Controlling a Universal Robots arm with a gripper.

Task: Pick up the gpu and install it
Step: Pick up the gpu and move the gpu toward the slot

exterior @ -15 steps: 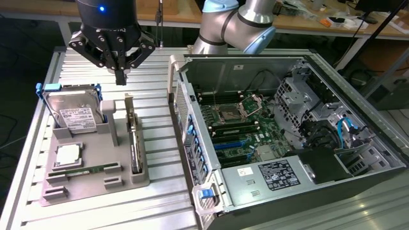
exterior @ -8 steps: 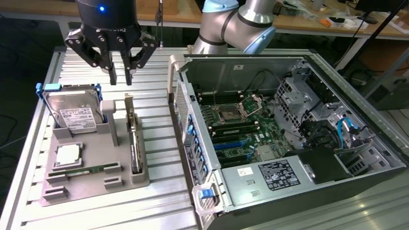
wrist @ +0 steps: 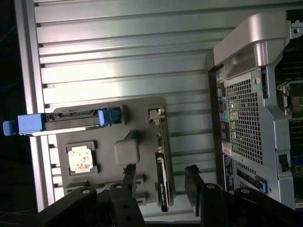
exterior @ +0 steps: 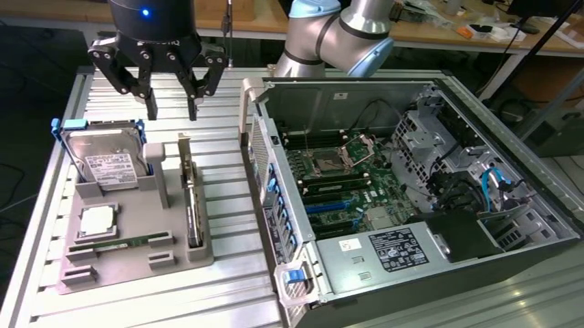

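The gpu (exterior: 191,205) (wrist: 161,182) (thin, dark) stands on edge in the grey holder (exterior: 137,263) (wrist: 137,113).

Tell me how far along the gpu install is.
Nothing looks done yet: the gpu stands on edge in the grey tray, untouched. In hand: the end effector hangs open and empty above the tray. Left: both the pickup and seating the card in the open computer case.

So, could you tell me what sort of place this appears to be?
Probably a robotics lab or workshop: an open computer case lies on a slatted metal table, a grey tray beside it holds the gpu and a hard drive, and cluttered workbenches stand behind.
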